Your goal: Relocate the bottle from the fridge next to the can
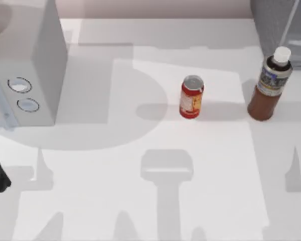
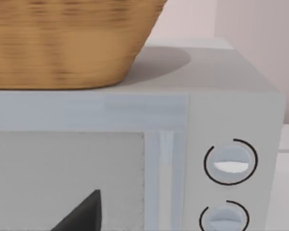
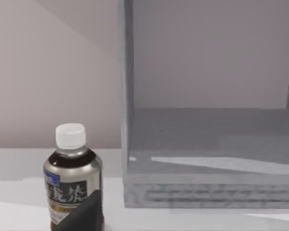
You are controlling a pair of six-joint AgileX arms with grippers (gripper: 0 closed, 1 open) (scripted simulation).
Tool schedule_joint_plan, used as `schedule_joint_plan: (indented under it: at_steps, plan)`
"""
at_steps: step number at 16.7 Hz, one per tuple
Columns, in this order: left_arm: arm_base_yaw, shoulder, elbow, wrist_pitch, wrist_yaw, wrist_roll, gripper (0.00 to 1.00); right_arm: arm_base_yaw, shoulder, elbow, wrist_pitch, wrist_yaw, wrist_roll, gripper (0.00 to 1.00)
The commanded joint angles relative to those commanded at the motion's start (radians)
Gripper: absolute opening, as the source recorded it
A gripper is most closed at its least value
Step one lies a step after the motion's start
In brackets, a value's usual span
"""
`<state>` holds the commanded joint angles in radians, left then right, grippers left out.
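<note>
The bottle (image 1: 270,84) stands upright near the table's (image 1: 140,201) right edge, apart from the can (image 1: 191,97); neither gripper's state can be told.

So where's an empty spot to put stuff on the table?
Bare table runs along the whole front, and between the white appliance and the can. Tighter on the right, where the bottle stands beside the fridge.
</note>
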<state>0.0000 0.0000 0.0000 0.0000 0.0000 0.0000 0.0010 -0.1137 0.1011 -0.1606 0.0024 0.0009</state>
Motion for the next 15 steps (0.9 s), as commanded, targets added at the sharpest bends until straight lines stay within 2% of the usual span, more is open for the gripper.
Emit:
schedule_joint_plan:
  at_steps: [11, 15]
  plan:
    - [0.000, 0.000, 0.000, 0.000, 0.000, 0.000, 1.00, -0.002, -0.495, 0.406, -0.955, -0.003, -0.006, 1.00]
    - [0.000, 0.000, 0.000, 0.000, 0.000, 0.000, 1.00, -0.004, -0.630, 0.516, -1.211, -0.003, -0.010, 1.00]
